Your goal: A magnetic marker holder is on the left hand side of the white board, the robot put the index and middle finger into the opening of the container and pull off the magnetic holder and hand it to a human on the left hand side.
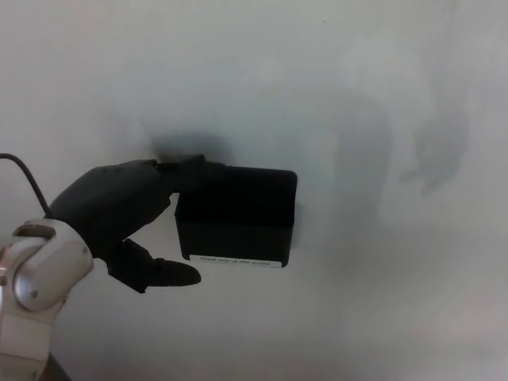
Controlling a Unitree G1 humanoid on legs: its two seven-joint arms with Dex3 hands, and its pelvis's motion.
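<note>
The black magnetic marker holder (236,218) sticks to the whiteboard (357,95) near the middle of the head view, a white label strip along its bottom edge. My left hand (127,214) comes in from the lower left. Its two fingers (184,168) reach over the holder's top left corner, at the rim of the opening. The thumb (167,274) juts out below and left of the holder, apart from it. Whether the fingertips are inside the opening is hidden by the dark shapes. My right hand does not show.
The whiteboard fills the whole picture, with faint grey smudges at the right. My silver left wrist (40,278) and a thin black cable (28,178) sit at the lower left edge.
</note>
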